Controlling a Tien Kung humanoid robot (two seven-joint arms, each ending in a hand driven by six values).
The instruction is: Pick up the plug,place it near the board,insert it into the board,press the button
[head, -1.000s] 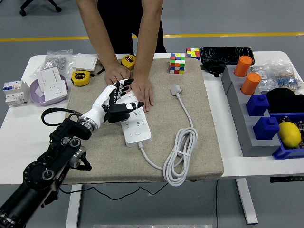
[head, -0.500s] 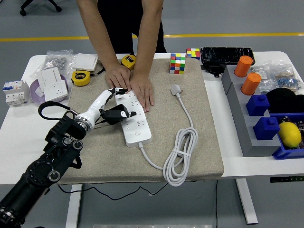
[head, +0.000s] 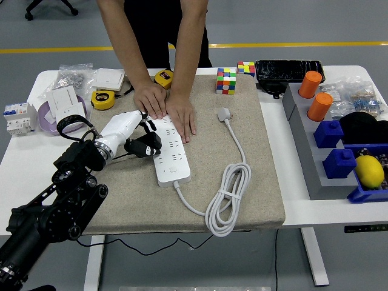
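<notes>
The white power strip point(head: 172, 159) lies on the beige mat point(head: 254, 170), running from the person's hands toward me. Its white plug point(head: 224, 114) lies loose on the mat to the right, and the cable runs down into a coil point(head: 223, 206). My left hand point(head: 140, 143), white-backed with black fingers, sits at the strip's left edge; the fingers are curled and hold nothing. Both hands of a person at the far side are flat on the mat: one hand point(head: 151, 97) lies just beyond the strip's far end, the other hand point(head: 182, 115) rests on that end.
Two yellow tape measures point(head: 103, 99), wall sockets point(head: 71, 112) and a breaker point(head: 18, 118) lie at the left. Puzzle cubes point(head: 226, 80) and a black case point(head: 289, 70) sit at the back. A grey rack point(head: 315, 163) with orange and blue parts stands at the right.
My left hand has drawn back to the left off the strip's top and its fingers have curled. The strip and the cable coil have shifted slightly left. The person's hands have stayed put.
</notes>
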